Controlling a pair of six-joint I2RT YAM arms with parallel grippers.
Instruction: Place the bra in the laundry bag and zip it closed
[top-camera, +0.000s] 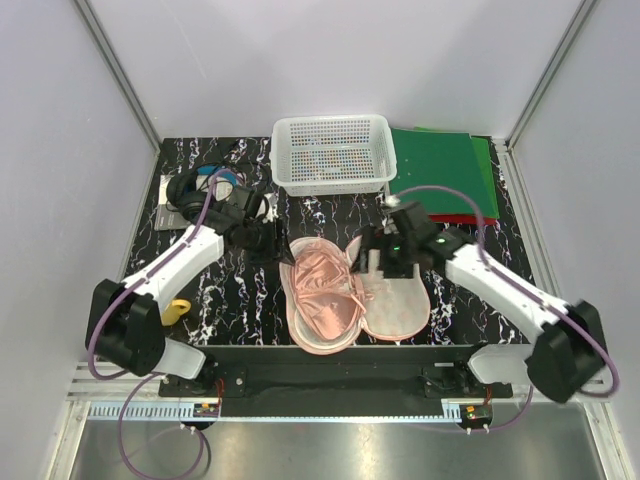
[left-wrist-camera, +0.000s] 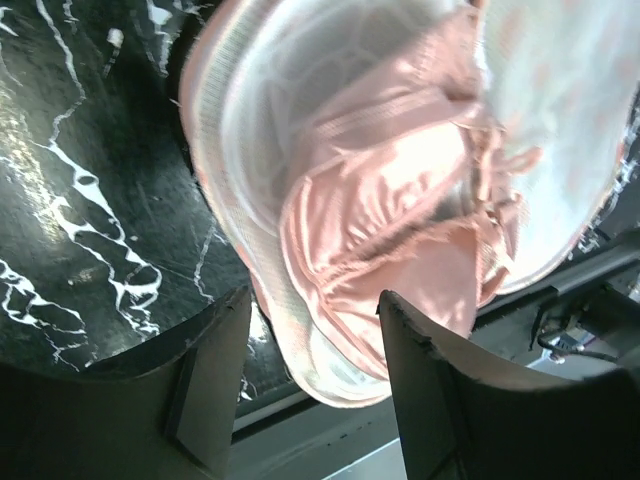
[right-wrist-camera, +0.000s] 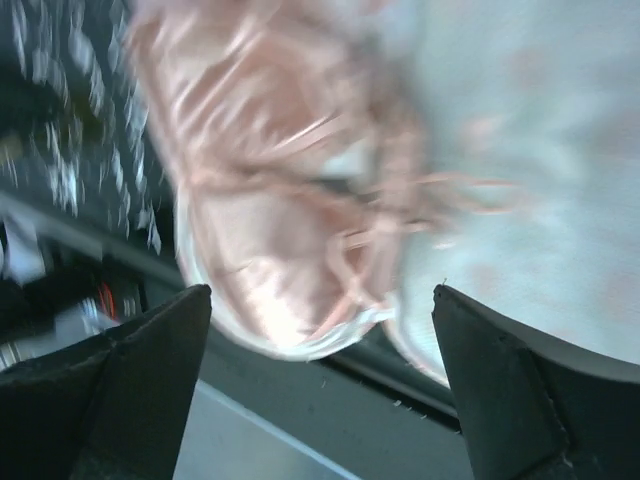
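- Table (top-camera: 240, 300) — one, with a black marble-patterned top; it is carrying everything listed here.
- Laundry bag (top-camera: 400, 300) — one. It is lying opened flat at the near centre, between the two arms. Its two halves are sitting side by side with the pale mesh lining facing up.
- Bra (top-camera: 325, 290) — one. It is lying bunched in the left half of the bag, with thin straps trailing toward the join between the halves.
- Left gripper (left-wrist-camera: 315, 300) — it is hovering over the far-left rim of the bag. Its fingers are spread and are holding nothing.
- Right gripper (right-wrist-camera: 320, 295) — it is hanging over the far end of the join. Its fingers are spread wide and are grasping nothing. The wrist view is blurring.
- White mesh basket (top-camera: 330, 150) — one. It is standing at the far centre, just beyond the bag and apart from it.
- Green sheets (top-camera: 445, 165) — these are lying at the far right beside the basket, and two layers are showing.
- Dark clutter (top-camera: 210, 195) — this is sitting at the far left, just beyond the left gripper, and its make-up cannot be told.
- Yellow item (top-camera: 178, 310) — one. It is sitting at the near left, beside the left arm, and is partly hidden.
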